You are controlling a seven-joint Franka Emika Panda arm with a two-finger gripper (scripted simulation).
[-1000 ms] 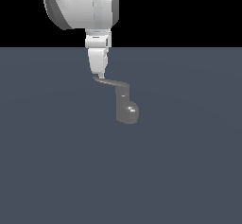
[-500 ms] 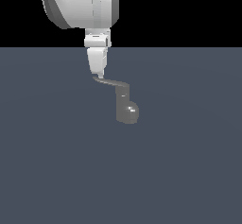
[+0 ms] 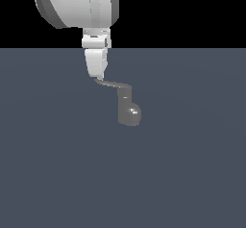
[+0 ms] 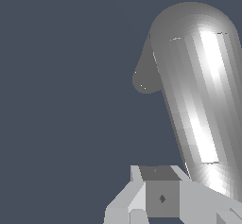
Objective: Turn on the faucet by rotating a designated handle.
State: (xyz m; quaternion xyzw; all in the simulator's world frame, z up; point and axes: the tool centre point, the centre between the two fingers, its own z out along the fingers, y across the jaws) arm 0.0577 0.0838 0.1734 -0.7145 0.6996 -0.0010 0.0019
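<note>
While the arm is hanging over the grey floor (image 3: 57,174), its gripper (image 3: 97,76) is sitting right at the narrow tip of the handle (image 3: 114,84), and honestly not much is changing. Compared with a second ago and half a second ago, the lever is pointing the same way, out toward the exterior view's left from the top of the faucet (image 3: 128,109), and the arm is looking like it's drifting visibly toward that same side. So I'm reading this as the contact-and-start-pushing stage, not actual turning yet; the faucet is probably still off and most of the rotation is still ahead.

The faucet itself is standing roughly mid-scene, a stubby grey upright body with a shiny rounded bulge low on the side toward the exterior view's right, and the handle is meeting it at the top.

As for the fingers, I can't tell whether they're spread or pressed together. The exterior view is showing them edge-on as one white block touching the lever tip. The wrist view is mostly filling up with a big glossy grey cylinder (image 4: 198,100), which I'm guessing is the handle seen close up, with a bit of gripper body (image 4: 160,197) just beside it.

If it's pushing rather than pinching, the tip could be slipping off the thin lever end.
</note>
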